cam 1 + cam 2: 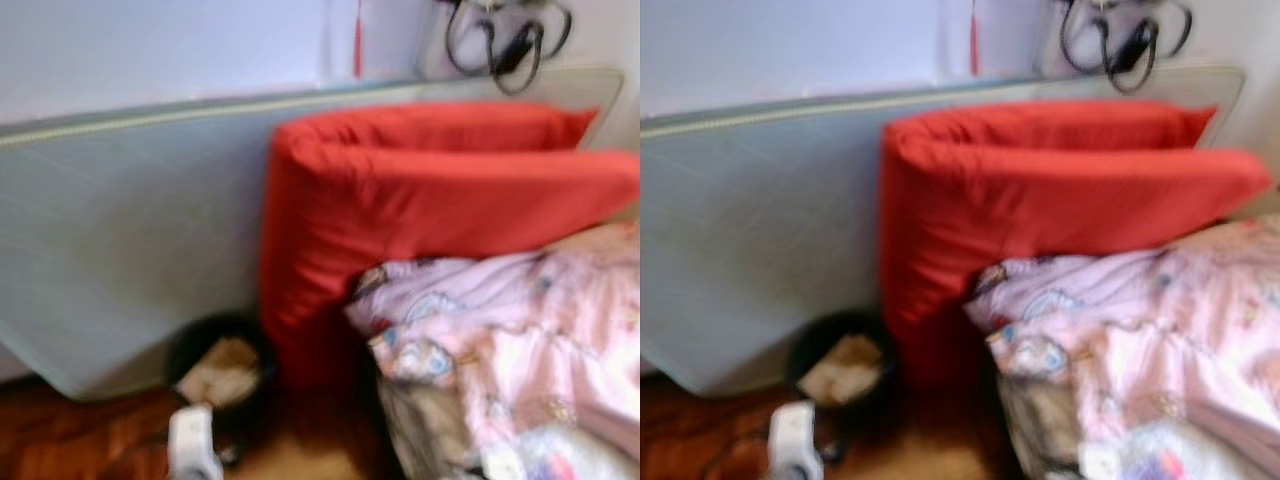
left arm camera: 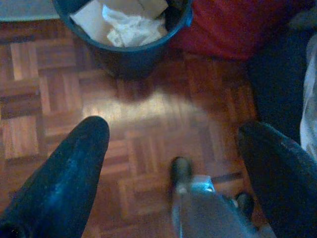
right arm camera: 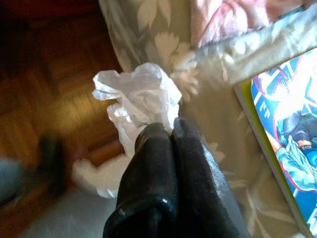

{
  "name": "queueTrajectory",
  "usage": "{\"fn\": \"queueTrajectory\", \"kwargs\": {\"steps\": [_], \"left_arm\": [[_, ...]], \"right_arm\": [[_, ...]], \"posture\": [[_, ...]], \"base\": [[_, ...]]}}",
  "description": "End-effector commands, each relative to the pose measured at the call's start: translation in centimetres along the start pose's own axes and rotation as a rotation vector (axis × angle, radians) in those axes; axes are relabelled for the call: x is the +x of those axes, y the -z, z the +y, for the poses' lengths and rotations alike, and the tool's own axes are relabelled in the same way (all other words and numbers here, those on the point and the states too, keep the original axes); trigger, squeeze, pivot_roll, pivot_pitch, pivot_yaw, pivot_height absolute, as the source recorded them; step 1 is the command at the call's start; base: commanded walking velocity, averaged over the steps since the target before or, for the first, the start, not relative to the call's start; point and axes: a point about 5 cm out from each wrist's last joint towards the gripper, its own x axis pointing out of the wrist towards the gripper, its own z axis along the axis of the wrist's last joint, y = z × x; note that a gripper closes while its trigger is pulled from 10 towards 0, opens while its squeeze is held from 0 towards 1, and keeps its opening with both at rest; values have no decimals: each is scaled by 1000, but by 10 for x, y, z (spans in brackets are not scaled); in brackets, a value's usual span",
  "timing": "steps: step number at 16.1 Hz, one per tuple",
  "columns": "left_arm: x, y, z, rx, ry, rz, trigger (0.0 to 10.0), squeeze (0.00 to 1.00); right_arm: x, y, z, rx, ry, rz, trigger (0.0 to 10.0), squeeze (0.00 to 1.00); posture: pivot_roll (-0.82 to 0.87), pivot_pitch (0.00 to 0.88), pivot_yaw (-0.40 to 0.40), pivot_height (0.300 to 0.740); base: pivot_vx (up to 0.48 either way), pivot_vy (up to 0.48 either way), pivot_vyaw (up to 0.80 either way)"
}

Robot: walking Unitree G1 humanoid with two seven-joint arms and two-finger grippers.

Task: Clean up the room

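One crumpled white tissue (image 3: 136,96) is pinched at the tip of the right gripper (image 3: 168,130), whose two black fingers are pressed tight together on its lower edge. The wad has no clear long axis; it bunches up beyond the fingertips, and a looser, blurred white part trails down beside the fingers. Behind it in the right wrist view lie parquet floor (image 3: 54,84), a grey leaf-patterned sheet (image 3: 208,124), a pink cover and the corner of a blue and yellow printed thing (image 3: 290,134), cut off by the frame.

The left gripper (image 2: 173,141) is released, its fingers spread wide apart over the wooden floor with nothing between them. Just beyond them stands a dark bin (image 2: 133,52) holding crumpled paper and cardboard; its rim is cut off at the picture's edge. A grey, blurred object (image 2: 203,208) sits near the fingers and cannot be identified.

From the head views, which are blurred, the same bin (image 1: 215,365) stands on the floor against a pale grey panel (image 1: 120,230) that leans on the wall, just beside a big red folded cushion (image 1: 400,200). A pink patterned blanket (image 1: 520,340) is heaped in front of the cushion on the right. A white part of the robot (image 1: 193,440) shows at the lower edge. Black cables (image 1: 500,40) hang on the wall above.
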Motion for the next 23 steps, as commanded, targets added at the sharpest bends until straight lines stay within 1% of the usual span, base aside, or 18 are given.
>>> {"fn": "queueTrajectory", "kwargs": {"steps": [1, 4, 5, 10, 14, 18, 23], "left_arm": [[1, -8, 6, 14, -11, -10, 10000, 0], [1, -7, 6, 15, -11, -9, 10000, 0], [1, -7, 6, 17, -11, -7, 10000, 0], [1, -6, 6, 15, -11, -6, 10000, 0], [1, -5, 6, 14, -10, -4, 10000, 0], [1, -5, 6, 15, -9, -4, 10000, 0], [1, -5, 5, 15, -8, -4, 10000, 0]], "right_arm": [[1, -2, 8, 15, -14, -12, 10000, 0], [1, 1, 17, 15, -23, -6, 10000, 0], [1, 2, 20, 10, -30, -2, 10000, 0], [1, 4, 21, 12, -29, -1, 10000, 0], [0, 6, 15, 12, -22, 0, 10000, 0], [0, 6, 14, 9, -22, 1, 10000, 0], [0, 7, 19, 6, -28, -1, 10000, 0]], "posture": [[32, 0, -10, 740], [31, 0, -10, 740], [33, 0, -9, 740], [34, 0, -10, 740], [33, 0, -11, 740], [35, 0, -11, 740], [34, 0, -10, 740]], "base": [[0, 334, 0], [0, 330, 0], [0, 0, 0], [0, 330, 0], [0, 329, 0], [0, 329, 0], [0, 329, 0]]}}
